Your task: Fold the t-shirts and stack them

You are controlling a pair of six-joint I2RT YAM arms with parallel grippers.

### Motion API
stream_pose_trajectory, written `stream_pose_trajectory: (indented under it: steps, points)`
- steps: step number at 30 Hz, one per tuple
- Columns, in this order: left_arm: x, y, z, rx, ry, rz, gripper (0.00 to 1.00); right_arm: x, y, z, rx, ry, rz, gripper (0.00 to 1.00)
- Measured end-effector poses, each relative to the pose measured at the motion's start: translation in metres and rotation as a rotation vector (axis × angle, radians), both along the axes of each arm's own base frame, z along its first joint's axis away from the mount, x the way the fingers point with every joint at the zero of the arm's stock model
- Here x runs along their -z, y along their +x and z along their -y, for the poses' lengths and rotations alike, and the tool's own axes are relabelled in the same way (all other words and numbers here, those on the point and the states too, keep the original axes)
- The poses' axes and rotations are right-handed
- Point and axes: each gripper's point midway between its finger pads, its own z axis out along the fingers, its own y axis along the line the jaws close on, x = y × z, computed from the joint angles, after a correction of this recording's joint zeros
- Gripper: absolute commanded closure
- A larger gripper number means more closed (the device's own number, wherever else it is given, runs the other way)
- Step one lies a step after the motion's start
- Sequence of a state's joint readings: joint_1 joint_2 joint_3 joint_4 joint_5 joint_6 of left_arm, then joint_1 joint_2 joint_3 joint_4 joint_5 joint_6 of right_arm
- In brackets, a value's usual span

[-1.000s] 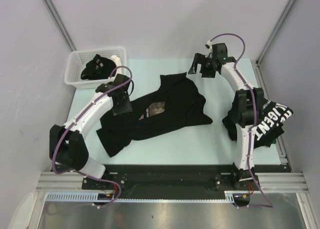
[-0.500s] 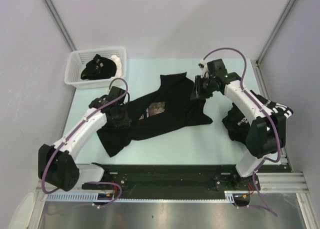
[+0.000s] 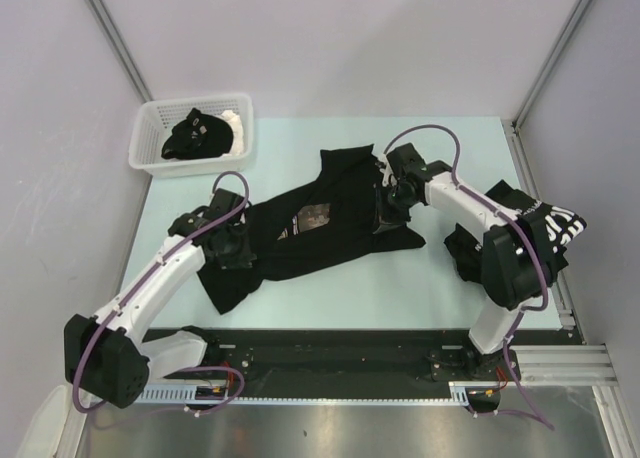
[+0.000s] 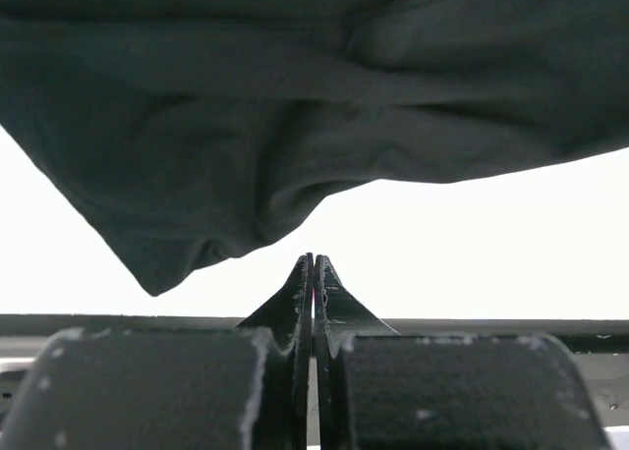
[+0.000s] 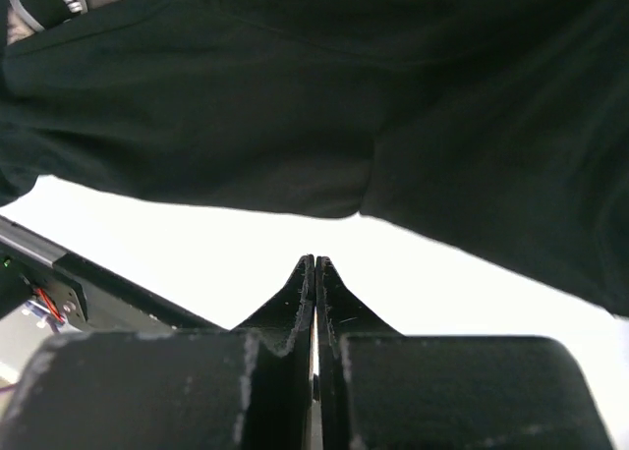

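Left gripper (image 4: pixel 313 265): jaws pressed together, nothing between; over left part of printed t-shirt (image 3: pixel 330 218).
Printed t-shirt: spread, rumpled, middle of table (image 3: pixel 400 278); reddish-brown print face up.
Right gripper (image 5: pixel 314 265): jaws together, empty; over same shirt's right side.
Lettered t-shirt (image 3: pixel 548 233): bunched at table's right edge.
Basket (image 3: pixel 190 164): far left corner; black garment (image 3: pixel 195 133) inside.
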State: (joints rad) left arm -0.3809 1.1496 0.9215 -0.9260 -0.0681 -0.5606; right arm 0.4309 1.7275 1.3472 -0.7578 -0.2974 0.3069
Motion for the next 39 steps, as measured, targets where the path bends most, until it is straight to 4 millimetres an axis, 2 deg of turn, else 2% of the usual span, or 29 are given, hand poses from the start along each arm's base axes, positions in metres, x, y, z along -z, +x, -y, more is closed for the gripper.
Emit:
stream_pose_trajectory:
  steps: [7,11,18,22,29,39]
  points:
    - [0.002,-0.011,-0.005,-0.020,0.002,-0.012,1.00,0.040,-0.001,-0.004,0.008,-0.019,-0.109,1.00]
    - [0.001,-0.015,-0.007,-0.034,0.004,-0.018,1.00,0.053,-0.002,-0.002,0.009,-0.034,-0.143,1.00]
    - [0.001,-0.022,-0.012,-0.052,0.023,-0.037,1.00,0.067,0.008,0.008,0.019,-0.085,-0.163,1.00]
    - [0.001,-0.025,-0.015,-0.060,0.033,-0.042,1.00,0.074,0.018,0.017,0.021,-0.150,-0.152,1.00]
    - [-0.001,-0.028,-0.019,-0.067,0.045,-0.036,1.00,0.084,0.023,0.034,0.000,-0.283,-0.109,1.00]
    - [-0.001,-0.029,-0.022,-0.070,0.059,-0.039,1.00,0.088,0.026,0.016,-0.071,-0.437,0.042,1.00]
